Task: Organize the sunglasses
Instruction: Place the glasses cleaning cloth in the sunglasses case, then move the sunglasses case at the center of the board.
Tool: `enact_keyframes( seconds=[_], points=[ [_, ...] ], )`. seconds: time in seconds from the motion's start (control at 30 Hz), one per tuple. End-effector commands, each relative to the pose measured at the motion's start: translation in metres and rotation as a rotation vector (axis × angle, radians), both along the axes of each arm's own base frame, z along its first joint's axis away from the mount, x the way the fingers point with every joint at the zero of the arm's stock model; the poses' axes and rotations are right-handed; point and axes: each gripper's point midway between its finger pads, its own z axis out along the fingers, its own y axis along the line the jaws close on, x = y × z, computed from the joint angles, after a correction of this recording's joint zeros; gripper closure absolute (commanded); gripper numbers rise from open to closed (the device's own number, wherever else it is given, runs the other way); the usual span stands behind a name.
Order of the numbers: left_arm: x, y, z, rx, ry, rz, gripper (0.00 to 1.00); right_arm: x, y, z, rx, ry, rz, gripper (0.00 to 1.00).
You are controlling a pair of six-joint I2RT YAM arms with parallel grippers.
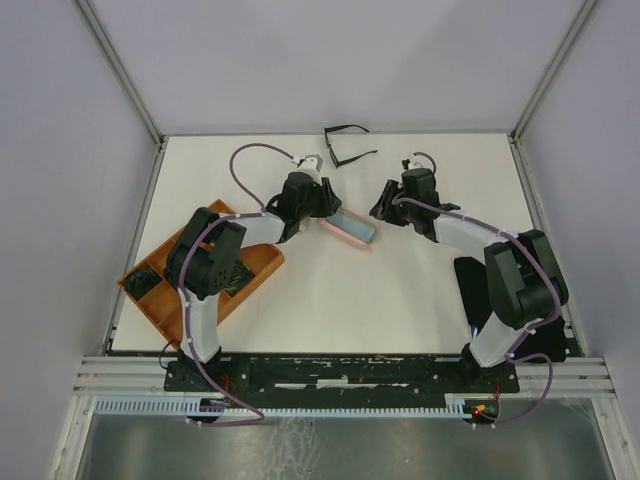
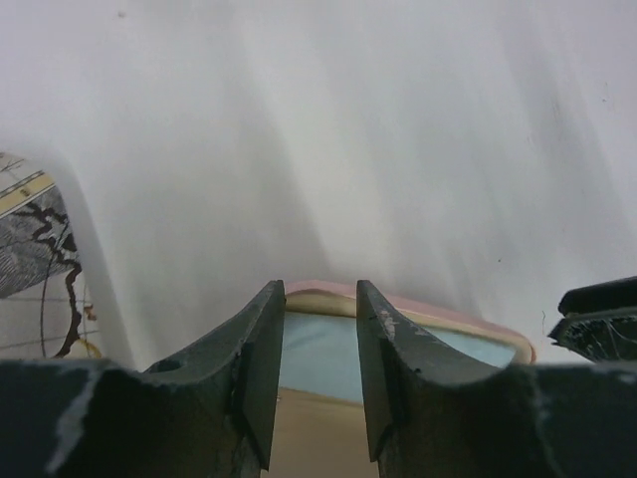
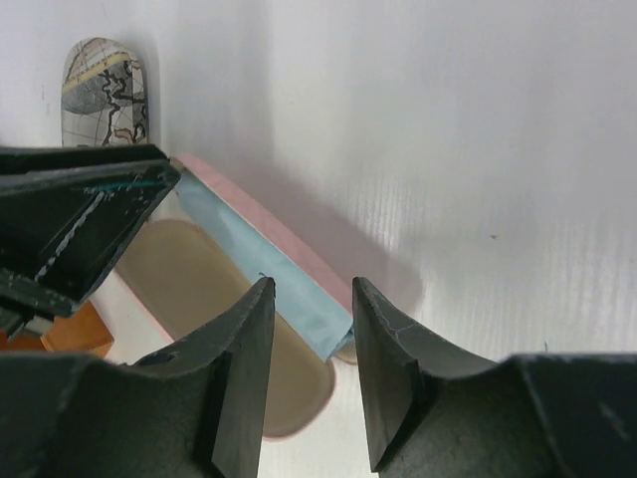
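Note:
One pair of sunglasses (image 1: 334, 152) with a thin black frame lies unfolded at the far edge of the table, apart from both arms. An open pink case (image 1: 352, 229) with tan lining (image 3: 199, 289) lies mid-table, a light-blue cloth (image 3: 264, 274) draped along it. My left gripper (image 1: 327, 208) hovers over the case's left end, jaws open, cloth (image 2: 318, 349) showing in the gap. At the case's right end my right gripper (image 1: 381, 208) is also open, the cloth's corner just below its fingers (image 3: 393, 358). Neither gripper holds anything.
An orange compartment tray (image 1: 250, 268) sits at the left under the left arm, with dark items in it that are too small to identify. A map-patterned case (image 3: 105, 90) lies beyond the pink case, near the left gripper (image 3: 70, 214). White walls enclose the table.

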Motion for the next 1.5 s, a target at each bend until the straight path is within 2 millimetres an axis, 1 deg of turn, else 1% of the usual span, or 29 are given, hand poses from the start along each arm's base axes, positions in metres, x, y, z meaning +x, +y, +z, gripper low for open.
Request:
enact_keyframes(
  seconds=[0.0,0.03,0.1,0.2,0.23,0.3,0.33,0.47,0.53,0.6,0.67,0.73,0.8,0.93,0.97,1.0,1.2,1.33,1.47],
  points=[
    [0.015,-0.015,0.014,0.015,-0.062,-0.088,0.56,-0.008,-0.017,0.019,-0.047,-0.062,-0.027,0.54],
    [0.016,-0.018,0.014,0.013,-0.061,-0.104,0.55,-0.013,-0.021,0.017,-0.059,-0.056,-0.034,0.53],
    [0.017,-0.028,0.012,0.008,-0.056,-0.148,0.53,-0.020,-0.028,0.018,-0.076,-0.061,-0.047,0.52],
    [0.018,-0.039,0.019,-0.010,-0.062,-0.204,0.48,-0.029,-0.037,0.019,-0.098,-0.065,-0.060,0.50],
    [0.017,-0.041,0.022,-0.015,-0.068,-0.213,0.46,-0.031,-0.039,0.019,-0.106,-0.066,-0.063,0.50],
    [0.017,-0.041,0.032,-0.021,-0.084,-0.219,0.36,-0.035,-0.044,0.021,-0.123,-0.070,-0.064,0.49],
    [0.017,-0.040,0.037,-0.021,-0.092,-0.216,0.33,-0.036,-0.046,0.021,-0.132,-0.072,-0.066,0.49],
    [0.016,-0.035,0.062,-0.025,-0.127,-0.194,0.30,-0.038,-0.049,0.028,-0.153,-0.091,-0.051,0.48],
    [0.014,-0.031,0.074,-0.031,-0.140,-0.177,0.30,-0.037,-0.045,0.033,-0.152,-0.102,-0.024,0.47],
    [0.011,-0.023,0.087,-0.034,-0.149,-0.139,0.29,-0.034,-0.037,0.038,-0.139,-0.116,0.027,0.46],
    [0.007,-0.014,0.091,-0.029,-0.142,-0.102,0.29,-0.032,-0.028,0.041,-0.118,-0.119,0.068,0.46],
    [0.002,-0.001,0.095,-0.022,-0.133,-0.043,0.29,-0.027,-0.016,0.043,-0.083,-0.123,0.109,0.45],
    [-0.006,0.013,0.099,-0.022,-0.123,0.013,0.28,-0.023,-0.005,0.042,-0.062,-0.114,0.147,0.43],
    [-0.025,0.038,0.102,-0.021,-0.101,0.108,0.28,-0.013,0.018,0.040,-0.048,-0.101,0.216,0.43],
    [-0.029,0.044,0.097,-0.015,-0.086,0.125,0.28,-0.011,0.023,0.040,-0.053,-0.100,0.230,0.43],
    [-0.034,0.047,0.099,-0.019,-0.083,0.132,0.28,-0.009,0.028,0.040,-0.059,-0.096,0.243,0.44],
    [-0.056,0.055,0.086,-0.024,-0.039,0.124,0.29,-0.005,0.047,0.019,-0.108,-0.010,0.309,0.49],
    [-0.065,0.057,0.075,-0.017,-0.012,0.110,0.29,-0.004,0.053,0.006,-0.123,0.030,0.326,0.53],
    [-0.070,0.056,0.067,-0.014,0.009,0.095,0.29,-0.005,0.050,-0.005,-0.151,0.062,0.310,0.57]
  ],
)
